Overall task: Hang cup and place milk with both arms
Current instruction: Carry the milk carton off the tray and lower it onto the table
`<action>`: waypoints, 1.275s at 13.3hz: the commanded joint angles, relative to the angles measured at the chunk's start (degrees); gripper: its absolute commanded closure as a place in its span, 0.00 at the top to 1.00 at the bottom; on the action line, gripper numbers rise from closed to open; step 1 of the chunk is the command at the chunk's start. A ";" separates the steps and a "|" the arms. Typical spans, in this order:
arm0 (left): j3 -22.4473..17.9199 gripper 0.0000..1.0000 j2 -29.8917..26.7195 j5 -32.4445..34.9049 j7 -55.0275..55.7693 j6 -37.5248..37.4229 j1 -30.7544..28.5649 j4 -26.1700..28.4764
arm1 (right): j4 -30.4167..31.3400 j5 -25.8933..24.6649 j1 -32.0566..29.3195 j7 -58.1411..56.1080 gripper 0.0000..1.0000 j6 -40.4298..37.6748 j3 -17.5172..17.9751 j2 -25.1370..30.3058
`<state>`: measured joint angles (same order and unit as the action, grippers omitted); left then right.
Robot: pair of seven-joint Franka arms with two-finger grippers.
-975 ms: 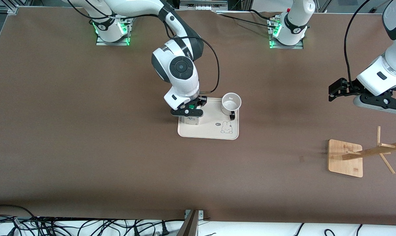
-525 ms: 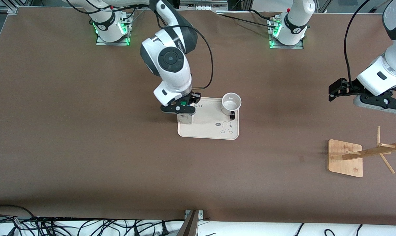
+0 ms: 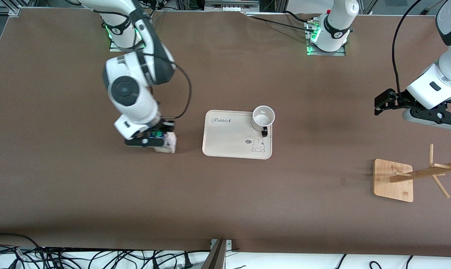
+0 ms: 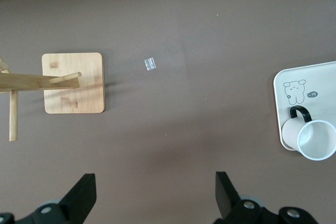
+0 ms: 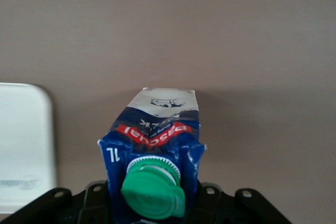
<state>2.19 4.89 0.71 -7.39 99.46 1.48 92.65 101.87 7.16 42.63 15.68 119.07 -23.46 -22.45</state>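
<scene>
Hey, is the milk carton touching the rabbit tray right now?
Apart. The front view shows bare brown table between the milk carton, under the right gripper, and the tray's edge toward the right arm's end.

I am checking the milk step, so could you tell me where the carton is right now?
The milk is held above the brown table beside the tray, toward the right arm's end, with the right gripper at its top.

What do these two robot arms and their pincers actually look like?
Both arms are glossy white rounded shells with dark grey joint bands and round grey end caps; the right arm and left arm trail black cables. Green lights glow at their bases. Each ends in a black two-finger gripper: right gripper, left gripper.
</scene>
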 commanded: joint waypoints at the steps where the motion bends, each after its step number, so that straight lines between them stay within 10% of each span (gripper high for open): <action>1: -0.43 1.00 -0.93 0.60 -0.34 -0.50 -0.25 0.61 | 11.57 0.31 0.61 -10.63 0.47 6.41 -5.17 5.92; 5: -0.43 1.00 -0.93 0.60 0.00 -0.59 -0.25 0.60 | 16.16 7.69 0.26 -24.37 0.48 8.11 -11.69 6.80; 17: -0.34 1.00 -0.93 0.60 0.27 -0.76 -0.25 0.60 | 9.57 7.52 -0.01 -23.33 0.47 3.01 -11.79 3.74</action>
<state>1.57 4.89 0.72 -7.39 99.35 1.41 92.66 112.45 14.09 42.85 -7.54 122.95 -35.11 -16.99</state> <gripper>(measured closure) 0.000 0.524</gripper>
